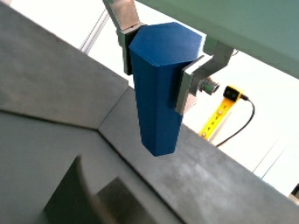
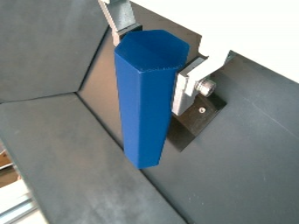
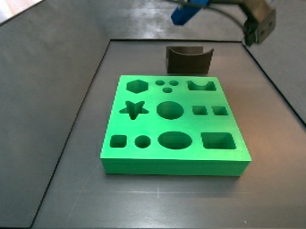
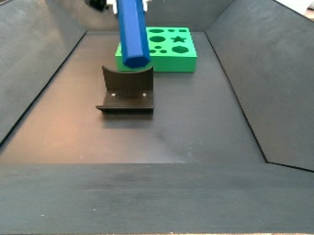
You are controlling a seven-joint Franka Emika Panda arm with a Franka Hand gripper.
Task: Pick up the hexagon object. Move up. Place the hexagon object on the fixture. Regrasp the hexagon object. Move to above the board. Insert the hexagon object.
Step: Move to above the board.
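Observation:
My gripper [image 1: 160, 70] is shut on the hexagon object [image 1: 158, 87], a long blue six-sided bar gripped near its upper end by the silver fingers [image 1: 193, 80]. Both wrist views show the bar [image 2: 146, 96] hanging below the jaws. In a side view the bar [image 4: 130, 37] is in the air, slightly tilted, with its lower end just above the notch of the dark fixture [image 4: 127, 92]. The fixture [image 3: 188, 59] stands behind the green board [image 3: 174, 125], apart from it. The bar [image 3: 185, 12] and gripper are at the top edge of that view.
Sloping dark grey walls [image 4: 37, 83] enclose the floor on all sides. The board [image 4: 172, 50] lies beyond the fixture. A yellow strip and black cable [image 1: 219, 114] lie outside the wall.

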